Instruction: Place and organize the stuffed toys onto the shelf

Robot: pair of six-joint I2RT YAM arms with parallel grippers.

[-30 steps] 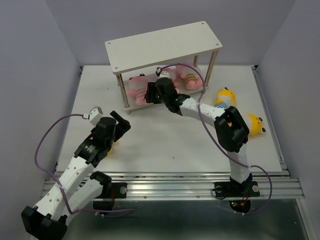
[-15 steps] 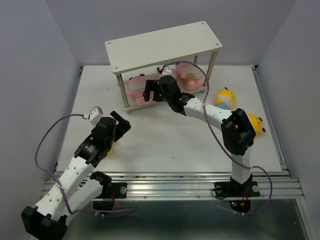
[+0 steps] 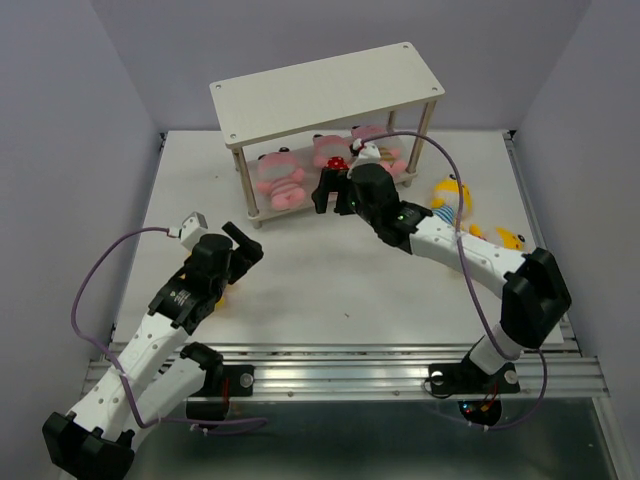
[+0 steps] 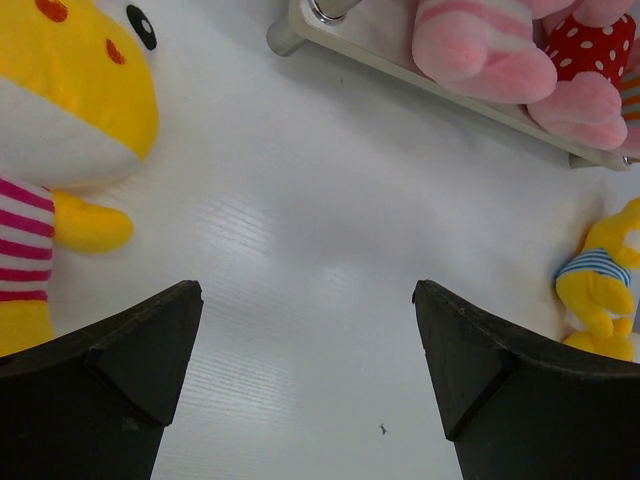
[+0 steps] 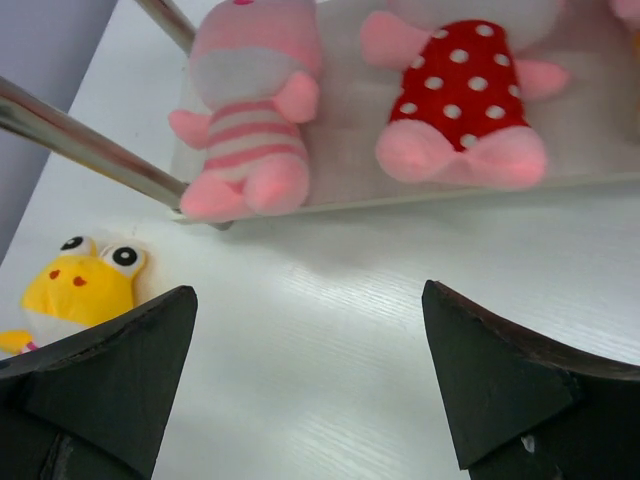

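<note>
The shelf (image 3: 330, 88) stands at the back of the table. Its lower board (image 5: 345, 150) holds three pink toys: a striped one (image 3: 278, 178) (image 5: 250, 110), a red polka-dot one (image 3: 333, 155) (image 5: 460, 90) and a third (image 3: 378, 148). My right gripper (image 3: 328, 195) (image 5: 310, 340) is open and empty, just in front of the lower board. My left gripper (image 3: 247, 243) (image 4: 310, 330) is open and empty over the table. A yellow pink-striped toy (image 4: 60, 130) (image 5: 85, 285) lies by my left gripper. A yellow blue-striped toy (image 3: 452, 195) (image 4: 600, 290) lies right of the shelf. Another yellow toy (image 3: 510, 240) lies partly behind my right arm.
The shelf's metal front-left leg (image 5: 90, 150) stands close to the striped pink toy. Purple cables loop over both arms. The white table ends at a rail (image 3: 340, 350) along the near edge, and grey walls close in both sides.
My right gripper has pulled back out of the lower shelf and to the right, leaving the red polka-dot pink toy on the board. The left arm has not moved.
</note>
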